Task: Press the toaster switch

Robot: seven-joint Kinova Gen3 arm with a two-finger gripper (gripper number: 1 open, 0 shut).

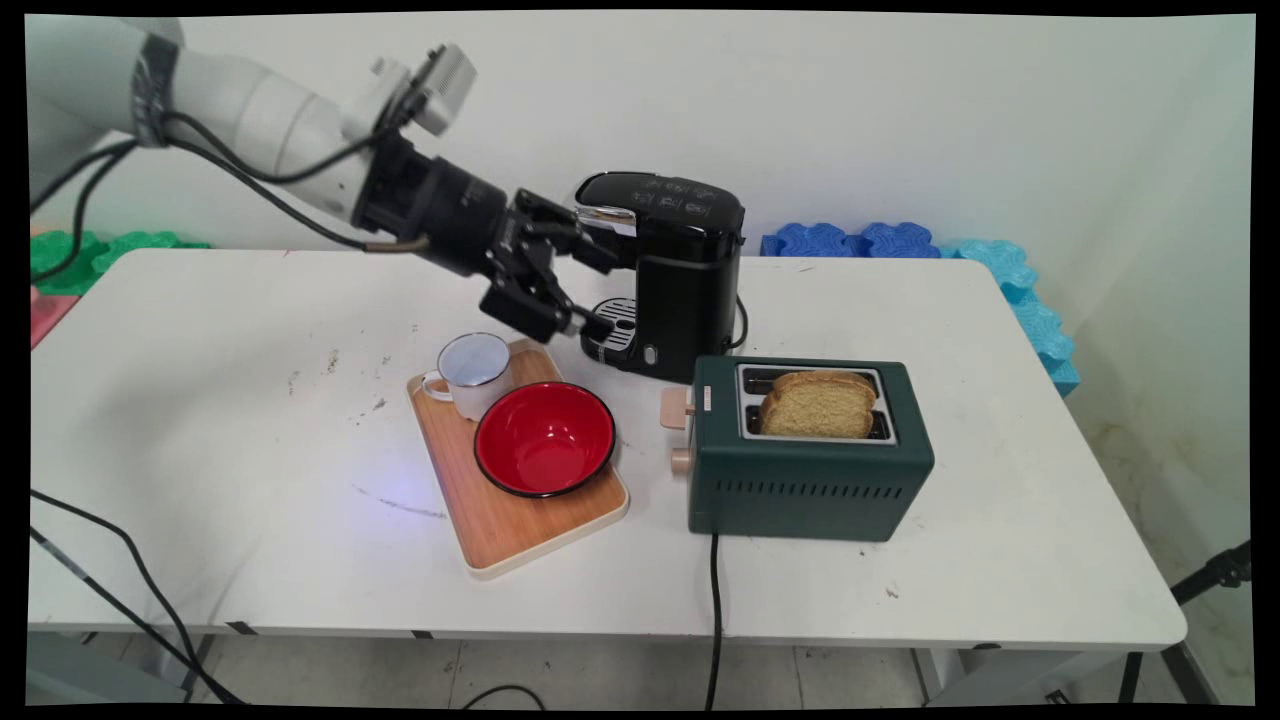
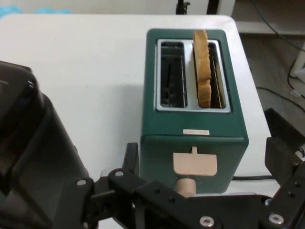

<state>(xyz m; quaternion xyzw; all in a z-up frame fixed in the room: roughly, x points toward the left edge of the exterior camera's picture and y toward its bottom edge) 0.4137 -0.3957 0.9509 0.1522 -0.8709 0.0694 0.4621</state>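
Toaster [image 1: 808, 478], dark green, stands on the bench's [image 1: 250, 420] right half with its lever end turned toward my pincer [image 1: 598, 294], so the tan lever [image 2: 195, 163] and the round knob [image 2: 185, 185] below it face straight along my line of sight. One slice of bread [image 1: 818, 404] stands upright in the slot nearer the bench's front edge; the other slot is bare. My pincer hangs in the air, spread wide and holding nothing, just in front of the black coffee machine [image 1: 680, 280], whose body crowds the left of my hand view. Below and to my left lies a wooden tray [image 1: 500, 520] carrying a white enamel mug [image 1: 470, 372] and a red bowl [image 1: 544, 438], the two touching. A black cord [image 1: 714, 620] drops from the toaster over the near edge.
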